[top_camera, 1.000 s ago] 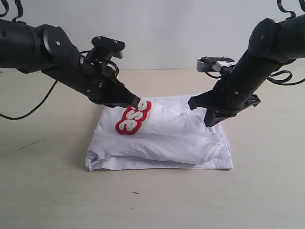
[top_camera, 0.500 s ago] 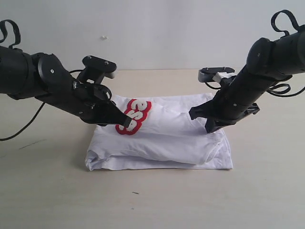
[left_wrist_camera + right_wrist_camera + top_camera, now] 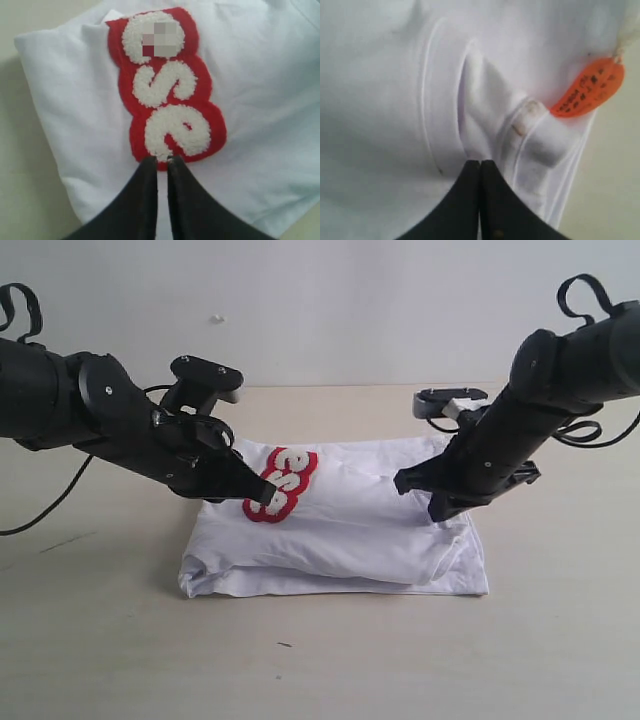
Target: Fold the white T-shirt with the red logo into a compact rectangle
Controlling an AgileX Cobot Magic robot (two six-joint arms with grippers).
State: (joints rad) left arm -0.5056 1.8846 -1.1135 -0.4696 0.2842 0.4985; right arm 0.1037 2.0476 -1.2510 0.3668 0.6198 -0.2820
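Mostly folded, the white T-shirt (image 3: 340, 530) lies bundled on the table (image 3: 90, 640) with the red logo (image 3: 281, 483) on top. The left gripper (image 3: 266, 496) is narrowed at the logo's edge and the right gripper (image 3: 437, 508) is pressed closed by the collar (image 3: 520, 125). Whether the left one pinches cloth cannot be told. Any snagged cloth would likely drag the folds open when the grippers lift.

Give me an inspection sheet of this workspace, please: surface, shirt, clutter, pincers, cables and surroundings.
Surface: pale tabletop, small dark speck near the front.
Job's things: white T-shirt folded into a rough rectangle; red logo faces up; orange tag by the collar.
Clutter: nothing seen.
Pincers: left pincer nearly closed, tips at the logo's end; right pincer shut, tips above the cloth near the collar.
Cables: black cable trails below the left arm; loops above the right arm.
Surroundings: plain pale wall behind.
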